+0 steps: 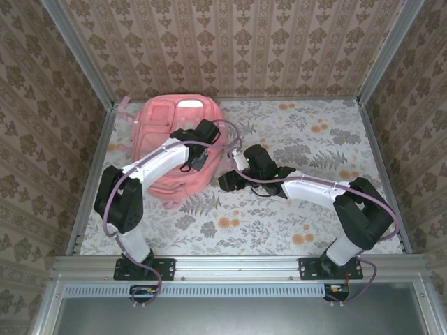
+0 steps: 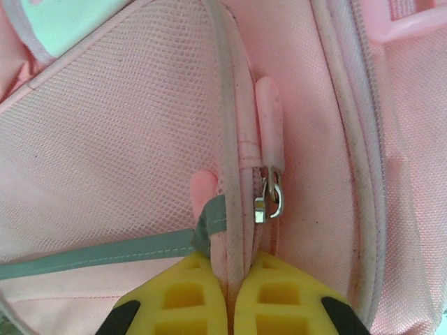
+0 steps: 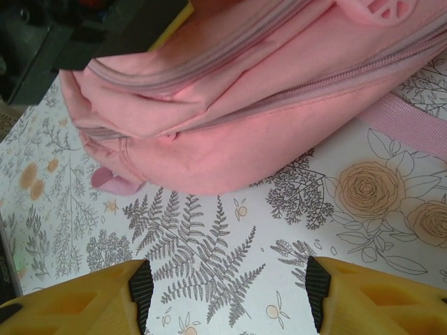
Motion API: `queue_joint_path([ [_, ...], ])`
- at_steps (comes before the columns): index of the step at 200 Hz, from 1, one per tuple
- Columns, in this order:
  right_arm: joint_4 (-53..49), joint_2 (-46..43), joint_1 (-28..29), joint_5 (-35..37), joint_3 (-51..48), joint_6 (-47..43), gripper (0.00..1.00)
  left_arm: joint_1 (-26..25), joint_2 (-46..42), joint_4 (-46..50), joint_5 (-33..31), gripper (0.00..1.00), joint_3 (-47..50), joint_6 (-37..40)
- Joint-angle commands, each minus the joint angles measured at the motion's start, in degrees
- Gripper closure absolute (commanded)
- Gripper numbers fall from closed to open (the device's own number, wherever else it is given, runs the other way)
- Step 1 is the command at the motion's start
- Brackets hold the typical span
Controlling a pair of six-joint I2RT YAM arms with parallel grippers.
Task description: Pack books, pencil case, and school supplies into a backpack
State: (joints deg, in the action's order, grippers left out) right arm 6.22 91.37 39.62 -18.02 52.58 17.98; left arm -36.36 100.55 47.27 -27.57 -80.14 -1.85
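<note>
The left gripper [image 2: 234,264] has its yellow fingers [image 2: 181,299] pressed almost together, clamped on a raised seam of the pink backpack [image 2: 126,146] beside the zip. At twelve o'clock from the tips hangs a metal zip ring [image 2: 274,199], with a pink rubber pull [image 2: 269,118] above it. A grey strap [image 2: 98,255] runs off toward nine o'clock under a mesh panel.

The right gripper [image 3: 227,272] has its jaws wide apart over the bare floral tablecloth [image 3: 209,237], touching nothing. The backpack's lower edge is at twelve o'clock from it, and a pink strap [image 3: 412,118] is at two o'clock.

The top camera gives the wider layout. The backpack lies at ten o'clock on the tablecloth, the left arm [image 1: 154,164] reaches across it, and the right gripper sits just off its four o'clock edge.
</note>
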Motion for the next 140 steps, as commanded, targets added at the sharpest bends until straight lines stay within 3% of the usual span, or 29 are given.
queue_joint_path([
  [1,0.3,1.4,1.4,-1.8,3.2,-2.0,0.37,0.4,-2.2,-0.6,-3.6,1.00,-3.6,1.7],
  [94,5.4,15.5,7.9,-2.0,14.0,-6.6,0.42,0.9,-7.1,2.5,1.4,1.00,-8.6,-3.3],
  [140,26.5,20.5,8.9,-1.3,8.0,-11.0,0.44,1.9,-7.9,2.9,3.7,1.00,-8.4,-5.7],
])
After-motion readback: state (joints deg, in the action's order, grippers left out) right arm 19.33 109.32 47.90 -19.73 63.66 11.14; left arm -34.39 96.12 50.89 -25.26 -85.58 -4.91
